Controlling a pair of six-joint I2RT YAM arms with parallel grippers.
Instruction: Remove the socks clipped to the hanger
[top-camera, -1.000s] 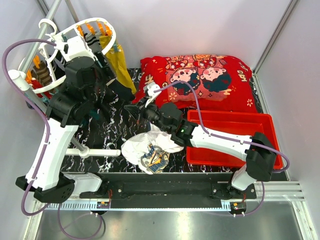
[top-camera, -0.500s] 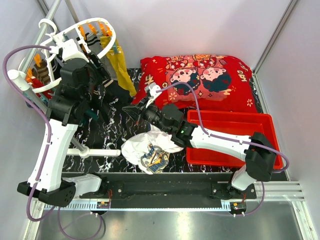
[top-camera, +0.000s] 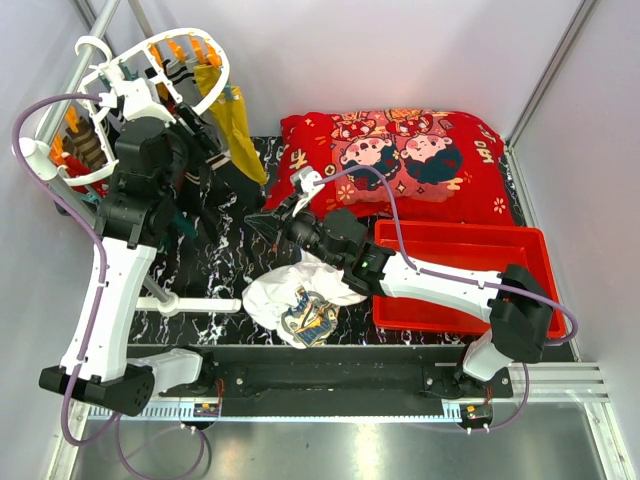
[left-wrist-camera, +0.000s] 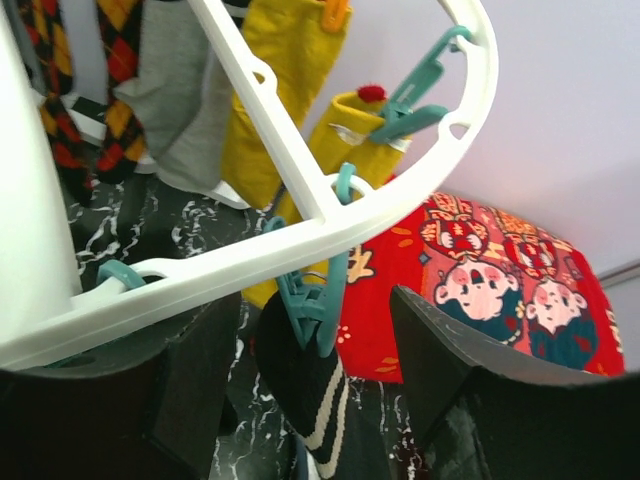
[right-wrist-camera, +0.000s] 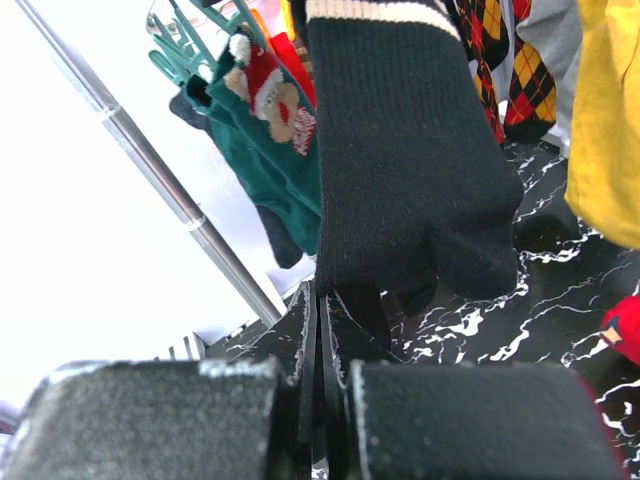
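Note:
The white oval hanger (top-camera: 222, 72) hangs at the back left with several socks clipped on. In the left wrist view its bar (left-wrist-camera: 250, 255) crosses above a teal clip (left-wrist-camera: 315, 305) holding a black white-striped sock (left-wrist-camera: 305, 390). My left gripper (left-wrist-camera: 315, 335) is open, one finger on each side of that clip and sock, touching neither. In the right wrist view my right gripper (right-wrist-camera: 322, 300) is shut, its tips pinching the lower corner of the same black sock (right-wrist-camera: 400, 150). From above, the right gripper (top-camera: 268, 222) reaches left under the hanger.
Yellow socks (left-wrist-camera: 280, 60), argyle socks (left-wrist-camera: 55, 100), a grey sock (left-wrist-camera: 180, 90) and a green Santa sock (right-wrist-camera: 270, 130) also hang there. A grey rail (right-wrist-camera: 170, 190) runs beside them. A red cushion (top-camera: 400, 160), a red tray (top-camera: 455, 232) and a white cloth pile (top-camera: 295, 295) lie on the table.
The left arm has lowered slightly and drawn closer to the hanger, which has swung slightly left. The right arm has barely moved and stays shut.

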